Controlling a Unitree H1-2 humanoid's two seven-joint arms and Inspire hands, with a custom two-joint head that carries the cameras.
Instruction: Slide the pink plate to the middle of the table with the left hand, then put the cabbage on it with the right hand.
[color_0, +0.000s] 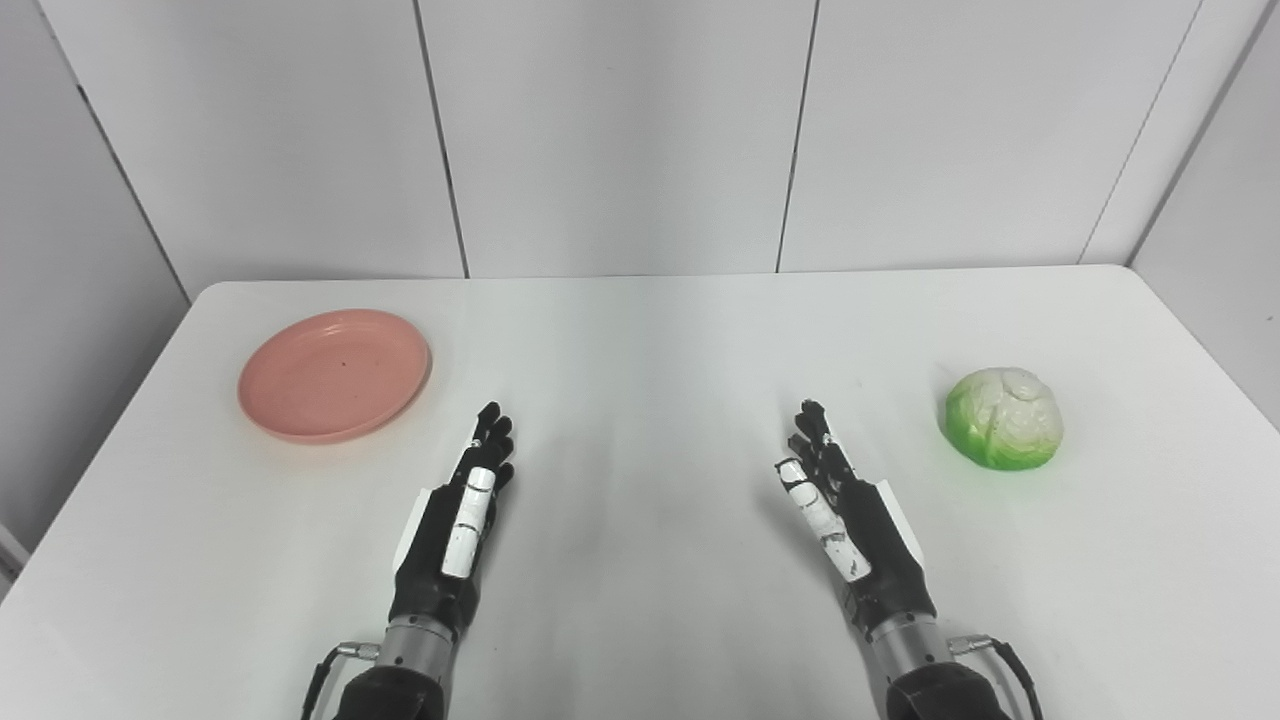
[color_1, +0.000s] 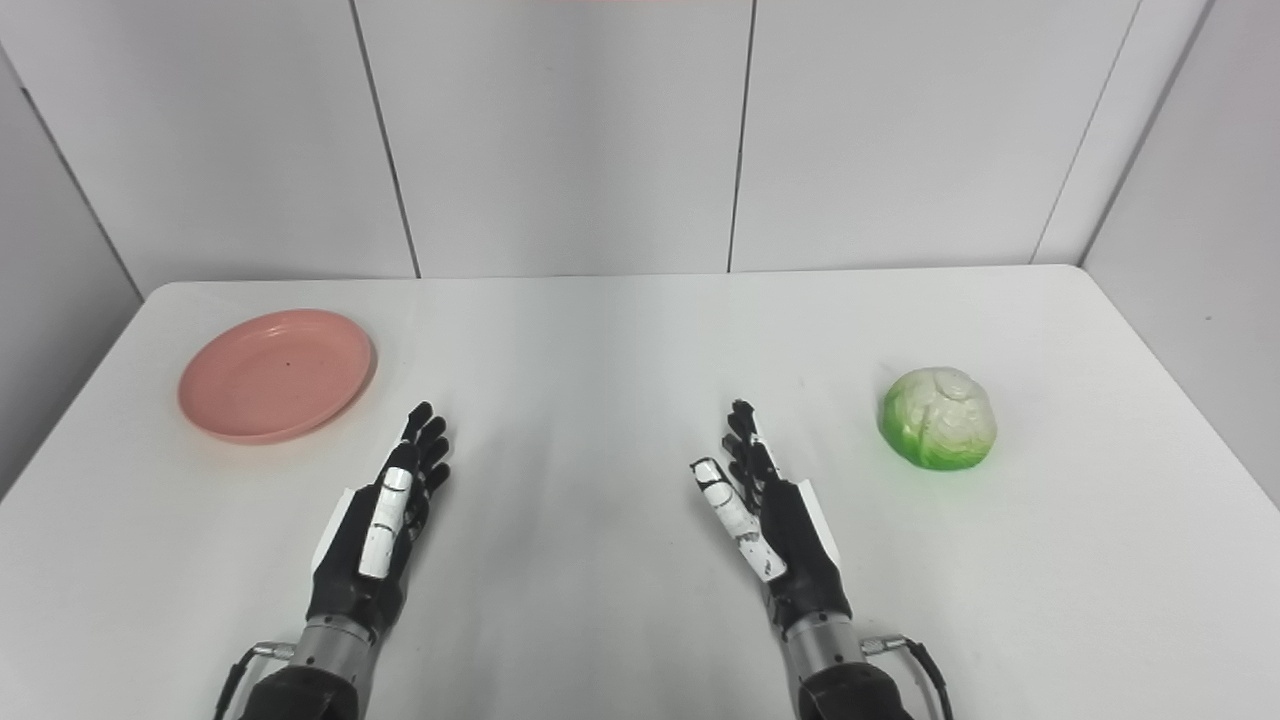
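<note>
Two hands wait over the near half of the table (color_0: 640, 330) — neither holds anything. The pink plate (color_0: 334, 375) sits near the left edge, towards the far corner, and the cabbage (color_0: 1003, 418) near the right edge, so each lies on the side of the hand meant to handle it. The left hand (color_0: 462, 520) and right hand (color_0: 835, 510) are empty, fingers stretched forward, thumbs uppermost — likely a ready pose with nothing yet moved.
</note>
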